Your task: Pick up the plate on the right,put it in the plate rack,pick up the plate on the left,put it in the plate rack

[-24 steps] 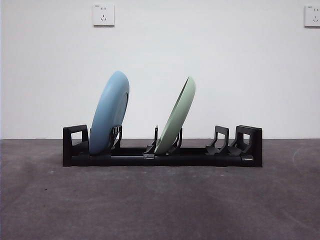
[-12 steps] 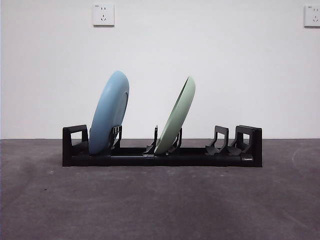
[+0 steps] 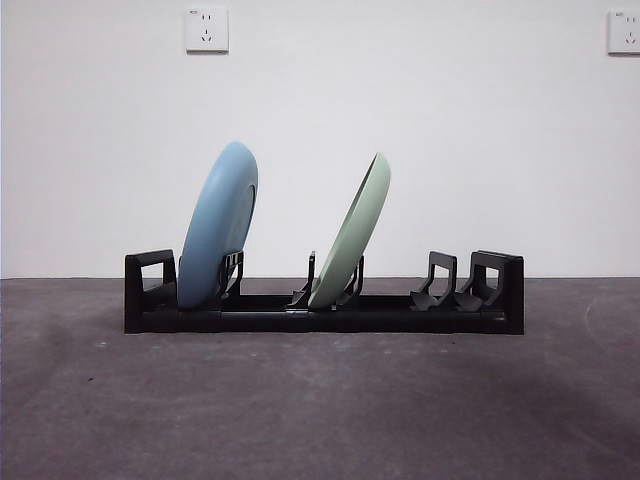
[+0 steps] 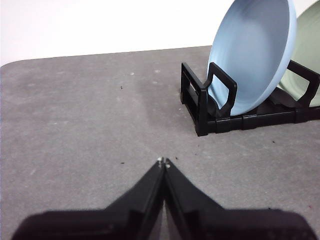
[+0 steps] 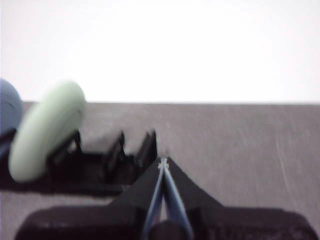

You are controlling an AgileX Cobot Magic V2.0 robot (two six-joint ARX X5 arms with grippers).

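The long black plate rack (image 3: pixel 400 312) lies across the middle of the table. A blue plate (image 3: pixel 218 226) stands in its left slots, leaning right. A pale green plate (image 3: pixel 352 232) leans the same way in the middle slots. In the left wrist view the blue plate (image 4: pixel 252 55) and the rack's end (image 4: pixel 202 102) lie well ahead of my left gripper (image 4: pixel 163 161), which is shut and empty above bare table. My right gripper (image 5: pixel 163 163) is shut too, holding nothing, back from the rack (image 5: pixel 107 162) and the green plate (image 5: pixel 46 130). Neither arm shows in the front view.
Grey table top (image 3: pixel 320 410) stretches in front of the rack. A white wall with two sockets (image 3: pixel 206 29) stands behind. The rack's right-hand prongs (image 3: pixel 440 280) hold nothing.
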